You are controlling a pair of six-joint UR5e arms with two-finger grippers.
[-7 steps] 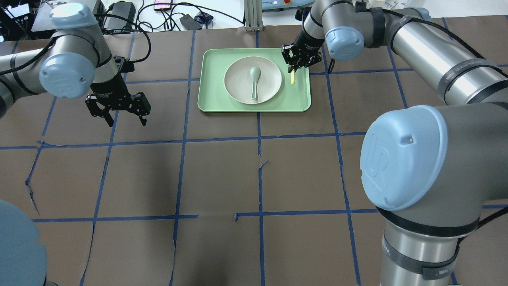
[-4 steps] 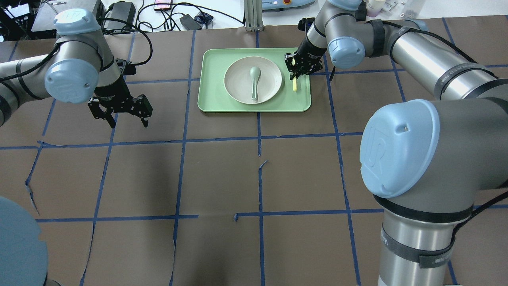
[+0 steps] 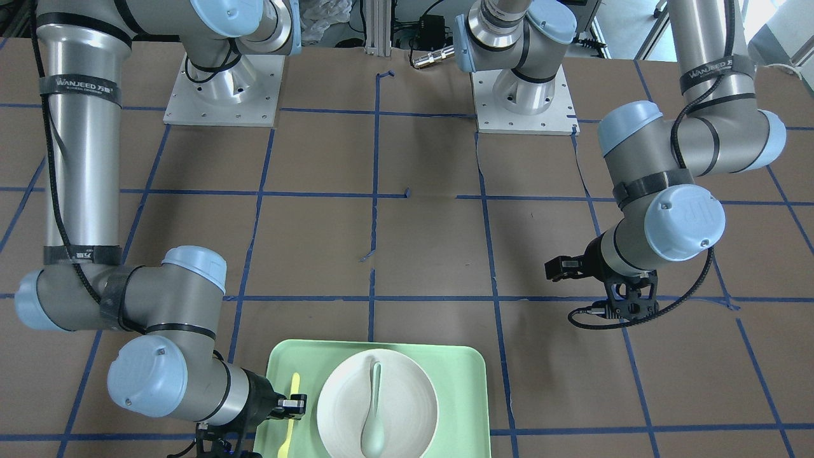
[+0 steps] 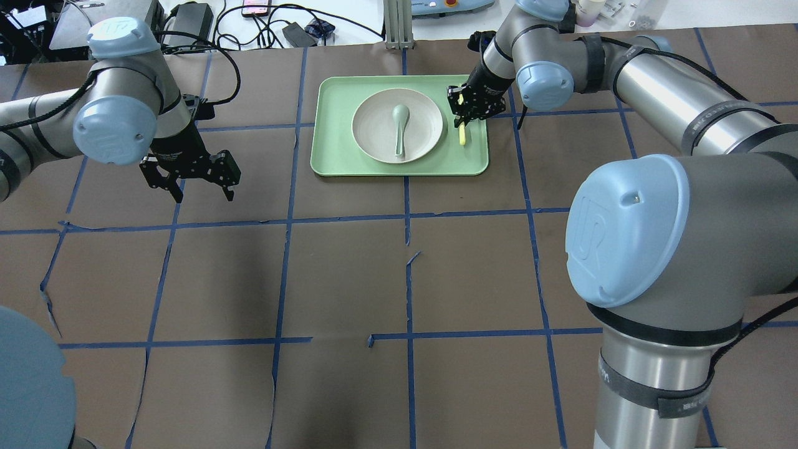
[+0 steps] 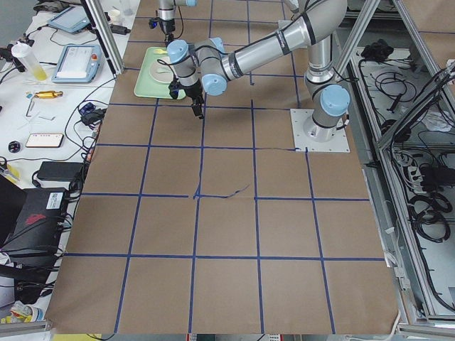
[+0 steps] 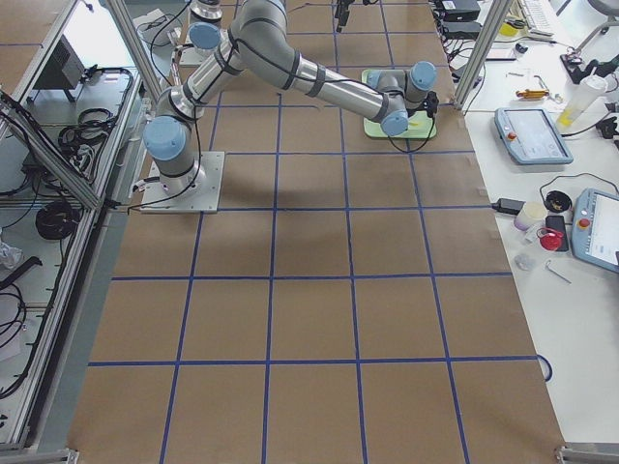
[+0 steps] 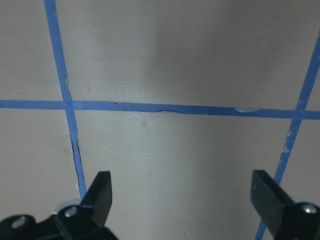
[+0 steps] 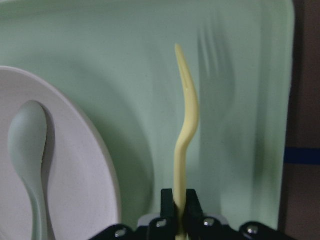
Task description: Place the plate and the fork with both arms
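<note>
The off-white plate (image 4: 374, 125) sits in the pale green tray (image 4: 336, 162) at the far middle of the table. A mint-green spoon (image 4: 399, 128) lies in the plate. My right gripper (image 4: 466, 117) is shut on the handle end of the yellow fork (image 4: 462, 134), over the tray's right strip beside the plate. The right wrist view shows the fork (image 8: 186, 125) pinched between the fingers, tines pointing away, with the plate (image 8: 75, 165) to its left. My left gripper (image 4: 199, 190) is open and empty over bare table, left of the tray.
Brown table covering with a blue tape grid. Cables, a power brick and devices lie beyond the far edge (image 4: 187, 19). The front-facing view shows both arm bases (image 3: 222, 95) at the robot's side.
My right gripper has moved slightly down with the fork in it. My left gripper has drifted slightly and stays open.
</note>
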